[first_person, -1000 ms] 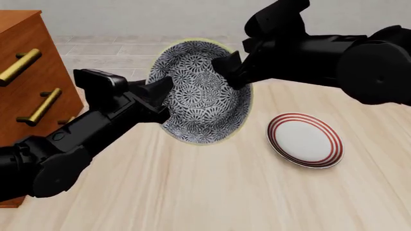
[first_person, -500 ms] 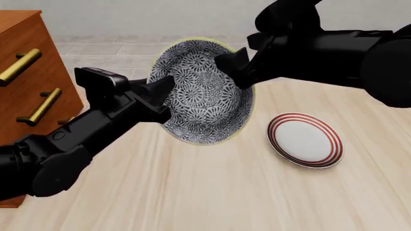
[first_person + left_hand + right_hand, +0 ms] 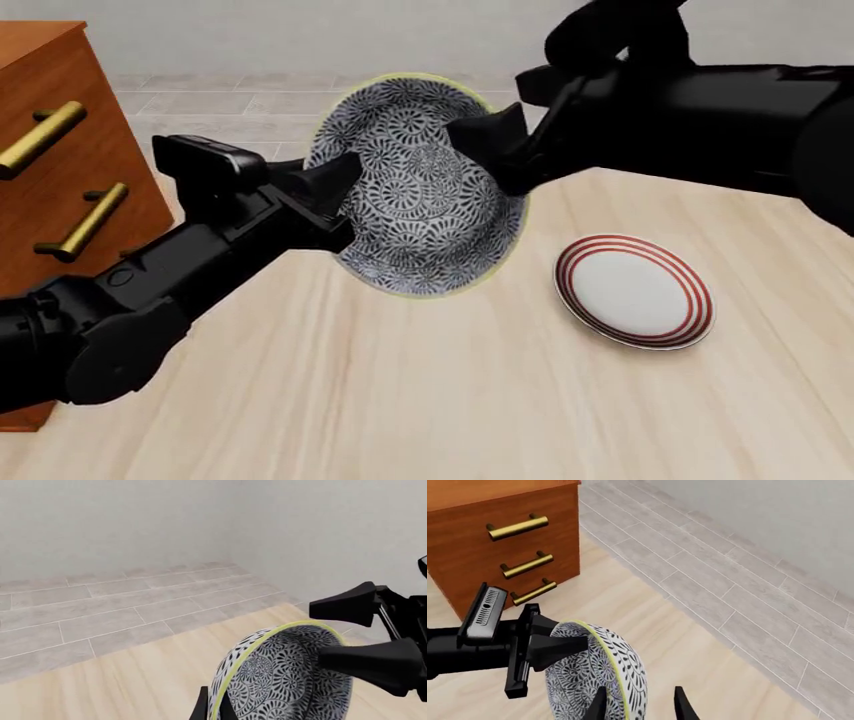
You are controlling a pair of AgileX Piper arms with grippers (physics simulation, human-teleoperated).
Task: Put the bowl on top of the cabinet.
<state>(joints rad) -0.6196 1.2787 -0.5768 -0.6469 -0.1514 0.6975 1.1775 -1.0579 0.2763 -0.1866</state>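
Observation:
The bowl, black-and-white floral with a pale yellow rim, hangs in the air above the table, tipped so its inside faces the front camera. My left gripper is shut on its left rim and my right gripper is shut on its upper right rim. The left wrist view has the bowl close up, with the right gripper straddling its far rim. The right wrist view shows the bowl, the left gripper on its far side and the cabinet beyond. The cabinet stands at the table's left.
A flat white plate with red rings lies on the wooden table to the right of the bowl. Brass bar handles stick out of the cabinet's front. Grey tiled floor and a pale wall lie beyond the table.
The bowl has risen a little, with both grippers still on its rim. The right arm has moved up and slightly right. The plate and cabinet have not moved.

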